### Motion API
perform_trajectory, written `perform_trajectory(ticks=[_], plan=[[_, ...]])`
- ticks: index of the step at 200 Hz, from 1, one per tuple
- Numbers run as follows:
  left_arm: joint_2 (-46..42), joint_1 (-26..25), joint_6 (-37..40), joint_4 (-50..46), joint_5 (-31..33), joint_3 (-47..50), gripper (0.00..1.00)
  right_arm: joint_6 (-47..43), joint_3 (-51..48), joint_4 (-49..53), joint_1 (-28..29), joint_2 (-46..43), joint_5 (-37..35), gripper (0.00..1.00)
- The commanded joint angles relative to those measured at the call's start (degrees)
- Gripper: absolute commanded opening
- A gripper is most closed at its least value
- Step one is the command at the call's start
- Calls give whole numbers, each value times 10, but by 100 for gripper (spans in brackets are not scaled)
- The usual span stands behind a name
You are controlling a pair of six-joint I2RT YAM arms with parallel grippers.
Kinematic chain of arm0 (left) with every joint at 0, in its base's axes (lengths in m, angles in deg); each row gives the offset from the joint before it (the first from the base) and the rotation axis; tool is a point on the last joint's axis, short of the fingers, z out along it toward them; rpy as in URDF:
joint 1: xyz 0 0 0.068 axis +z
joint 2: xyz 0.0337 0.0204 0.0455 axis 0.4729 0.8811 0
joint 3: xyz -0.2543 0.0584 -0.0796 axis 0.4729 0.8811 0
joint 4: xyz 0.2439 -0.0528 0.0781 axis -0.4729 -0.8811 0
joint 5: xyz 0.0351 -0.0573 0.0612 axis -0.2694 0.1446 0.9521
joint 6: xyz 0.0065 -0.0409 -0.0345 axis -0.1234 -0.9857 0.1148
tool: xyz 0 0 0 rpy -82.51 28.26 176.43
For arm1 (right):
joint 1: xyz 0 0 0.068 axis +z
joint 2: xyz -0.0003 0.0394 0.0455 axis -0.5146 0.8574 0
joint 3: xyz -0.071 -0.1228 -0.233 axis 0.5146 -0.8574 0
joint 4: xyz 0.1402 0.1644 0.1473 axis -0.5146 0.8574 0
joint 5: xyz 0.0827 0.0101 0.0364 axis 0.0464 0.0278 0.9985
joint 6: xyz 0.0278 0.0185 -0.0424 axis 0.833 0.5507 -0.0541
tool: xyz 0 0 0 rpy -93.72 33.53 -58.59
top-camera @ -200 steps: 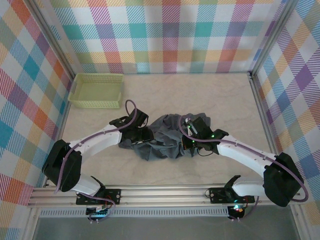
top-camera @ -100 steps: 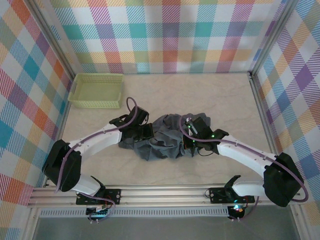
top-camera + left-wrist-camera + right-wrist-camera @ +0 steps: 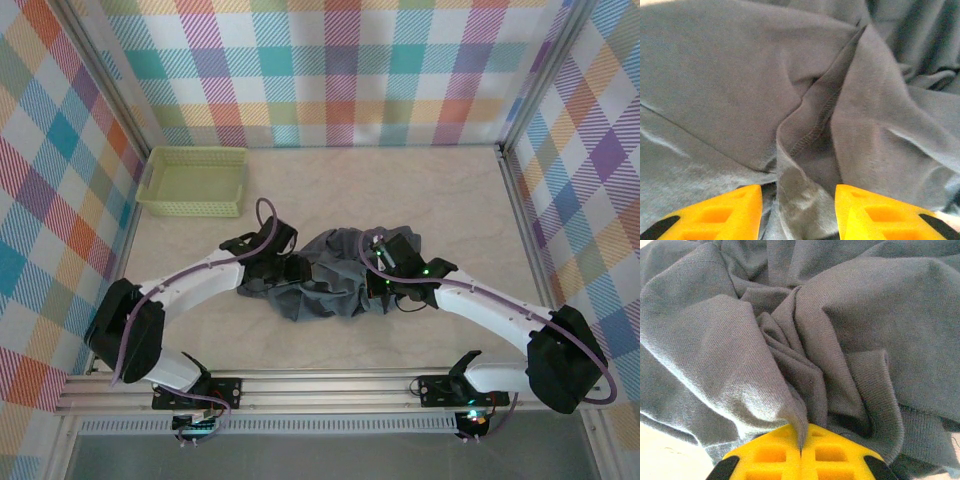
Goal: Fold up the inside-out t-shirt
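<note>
The blue-grey t-shirt (image 3: 325, 280) lies crumpled in a heap at the middle of the table (image 3: 450, 200), between the two arms. The green basket (image 3: 192, 180) sits apart from it at the upper left. The left gripper (image 3: 290, 268) is at the heap's left edge. In the left wrist view its yellow fingers (image 3: 715, 217) stand apart, with a stitched fold of cloth lying in the gap. The right gripper (image 3: 380, 272) is on the heap's right side. In its own view the fingers (image 3: 770, 455) are pressed together, pinching a ridge of the t-shirt (image 3: 740, 340).
</note>
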Motion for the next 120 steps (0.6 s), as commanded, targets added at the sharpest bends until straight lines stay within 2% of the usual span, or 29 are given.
perform_trajectory(ticks=[1, 46, 96, 120], plan=[[13, -3, 7, 29, -24, 11, 40, 6, 16, 6, -4, -9, 6, 0], [3, -3, 7, 39, -11, 15, 18, 5, 14, 3, -4, -4, 7, 1], [-24, -3, 7, 30, 20, 21, 5, 5, 12, 2, -4, -1, 4, 1], [-67, -3, 0, 28, 48, 31, 1, 15, 19, 24, -7, 4, -25, 0]])
